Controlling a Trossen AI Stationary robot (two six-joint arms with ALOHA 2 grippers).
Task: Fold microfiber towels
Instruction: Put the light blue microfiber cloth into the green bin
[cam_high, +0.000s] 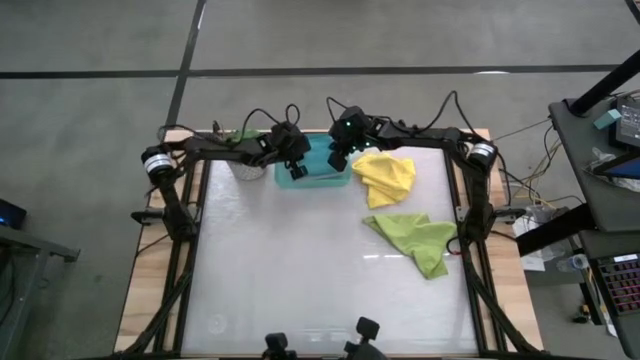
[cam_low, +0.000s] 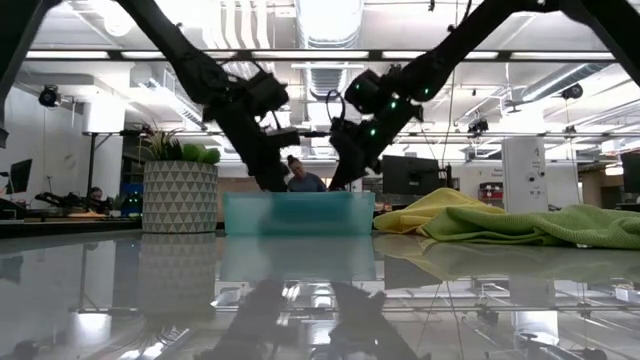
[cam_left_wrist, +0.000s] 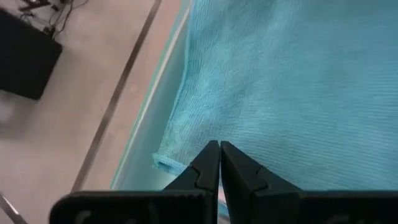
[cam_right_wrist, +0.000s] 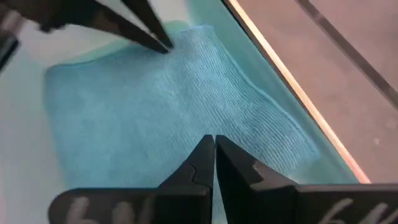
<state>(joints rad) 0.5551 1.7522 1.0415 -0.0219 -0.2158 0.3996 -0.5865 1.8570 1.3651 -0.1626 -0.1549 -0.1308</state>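
Observation:
A teal-blue microfiber towel (cam_left_wrist: 292, 81) lies inside the teal tray (cam_high: 316, 178) at the table's far middle. Both grippers reach down into the tray. My left gripper (cam_left_wrist: 219, 147) is shut at the towel's edge near a corner. My right gripper (cam_right_wrist: 213, 139) is shut at the opposite side of the same towel (cam_right_wrist: 143, 118). In the low view the tray wall (cam_low: 298, 213) hides both sets of fingertips. A yellow towel (cam_high: 386, 177) lies crumpled just right of the tray. A lime green towel (cam_high: 420, 242) lies spread at the right. My left gripper meets the towel at its edge beside a curled corner (cam_left_wrist: 166, 163), fingers shut and slanting down from the table's left. One layer or several, I cannot tell. The towel's near edge is held up, drawn straight between the grippers. My right gripper meets the towel's near edge (cam_right_wrist: 202, 127), fingers shut and slanting down from the table's right. The fingers hide how much cloth is between them. The towel is smooth beside the fingers, and its near edge is held above the tray's floor.
A patterned pot with a plant (cam_low: 180, 195) stands left of the tray at the far edge. The tray's far wall (cam_right_wrist: 273, 68) runs close beside the towel. The white tabletop (cam_high: 290, 270) stretches toward the near edge. People sit in the room behind.

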